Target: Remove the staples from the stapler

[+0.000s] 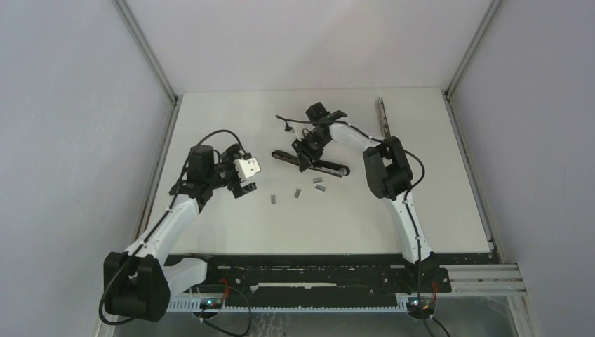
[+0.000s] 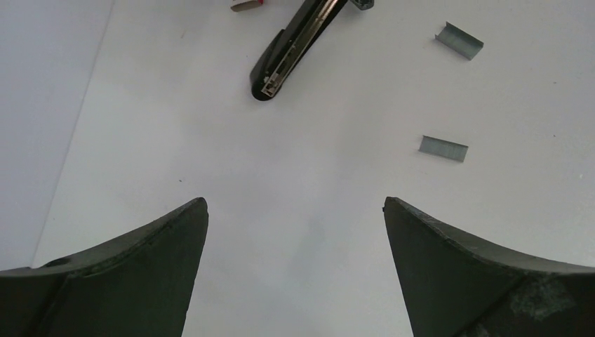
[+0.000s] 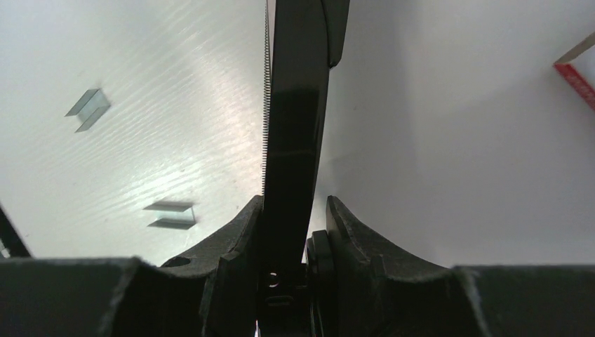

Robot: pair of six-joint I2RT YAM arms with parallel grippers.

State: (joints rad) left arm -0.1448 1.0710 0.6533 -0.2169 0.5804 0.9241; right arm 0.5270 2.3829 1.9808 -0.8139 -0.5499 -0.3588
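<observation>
The black stapler (image 1: pixel 312 164) lies mid-table; the left wrist view shows its open metal channel end (image 2: pixel 295 45). My right gripper (image 1: pixel 306 149) is shut on a black arm of the stapler (image 3: pixel 298 126), with a thin spring running along it; the fingers (image 3: pixel 238 232) press both its sides. Several short grey staples strips lie loose in front of the stapler (image 1: pixel 297 191), (image 1: pixel 271 200), (image 1: pixel 319 184). Two show in the left wrist view (image 2: pixel 443 148), (image 2: pixel 459 40) and two in the right wrist view (image 3: pixel 88 109), (image 3: pixel 170 214). My left gripper (image 1: pixel 242 175) is open and empty over bare table (image 2: pixel 295 210), left of the stapler.
A small red-and-white box shows at the top edge of the left wrist view (image 2: pixel 249 5) and at the right edge of the right wrist view (image 3: pixel 577 70). A metal rail (image 1: pixel 381 116) lies at the back right. A small black part with a cable (image 1: pixel 286 126) behind the stapler is part of my right arm.
</observation>
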